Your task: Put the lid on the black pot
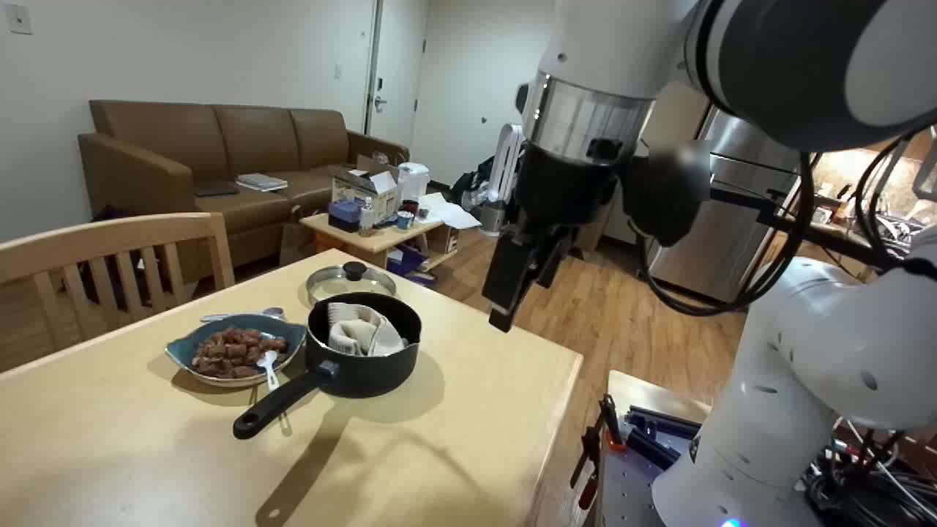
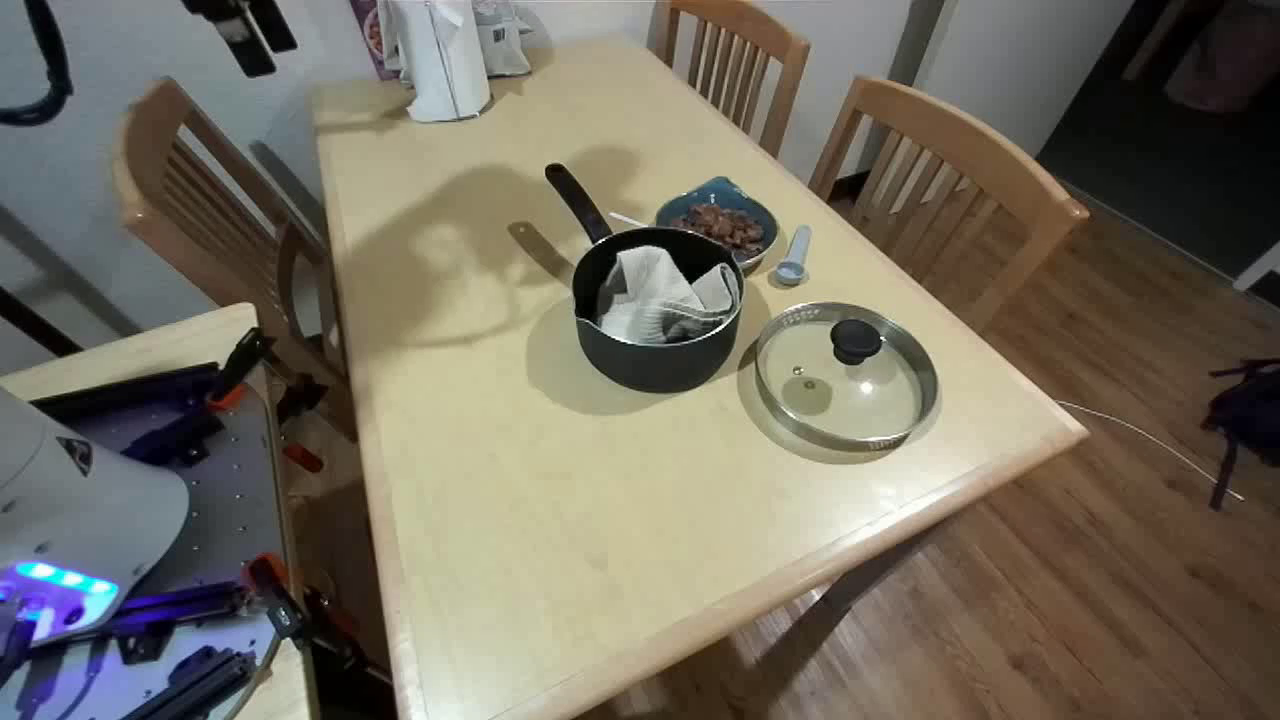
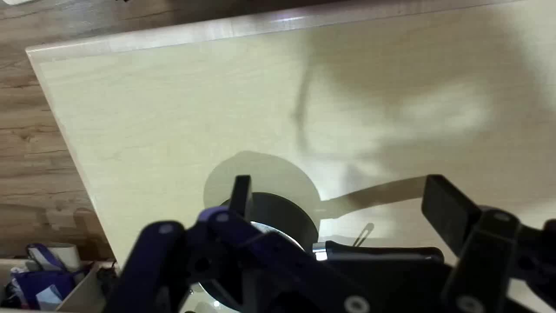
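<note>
A pale table (image 2: 540, 530) is stretching beneath the black pot (image 2: 660, 368). Higher than the pot and clear of it, the gripper (image 3: 338, 184) is hanging, jaws standing wide apart. The lid (image 2: 848, 395) is lying just beside the pot, knob (image 2: 856, 340) facing up. A crumpled cloth (image 2: 652, 295) is sitting inside the pot.

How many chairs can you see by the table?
3. One chair is on the same side of the table as the robot; a second chair and a third chair line the opposite side. More may be hidden or out of frame.
</note>
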You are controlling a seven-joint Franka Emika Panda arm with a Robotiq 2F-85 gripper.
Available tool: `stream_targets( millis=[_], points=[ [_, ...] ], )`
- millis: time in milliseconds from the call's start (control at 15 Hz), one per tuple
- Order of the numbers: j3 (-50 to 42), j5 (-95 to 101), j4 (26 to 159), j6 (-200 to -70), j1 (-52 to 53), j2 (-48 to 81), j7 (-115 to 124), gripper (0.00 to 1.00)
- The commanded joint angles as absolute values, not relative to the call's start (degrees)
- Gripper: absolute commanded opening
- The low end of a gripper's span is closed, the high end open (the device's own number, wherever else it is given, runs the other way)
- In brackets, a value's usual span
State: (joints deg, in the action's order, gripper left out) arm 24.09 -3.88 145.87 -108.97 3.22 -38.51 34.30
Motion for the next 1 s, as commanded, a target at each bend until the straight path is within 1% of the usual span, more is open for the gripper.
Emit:
stream_targets(
  millis=[0,467,933],
  points=[
    [22.9,-3.0,145.8,-108.9,4.5,-38.1,35.0,1.00],
    [22.2,-3.4,145.1,-108.1,4.8,-37.9,33.9,1.00],
    [9.3,-4.6,133.4,-99.6,2.6,-33.3,20.6,1.00]
  ],
)
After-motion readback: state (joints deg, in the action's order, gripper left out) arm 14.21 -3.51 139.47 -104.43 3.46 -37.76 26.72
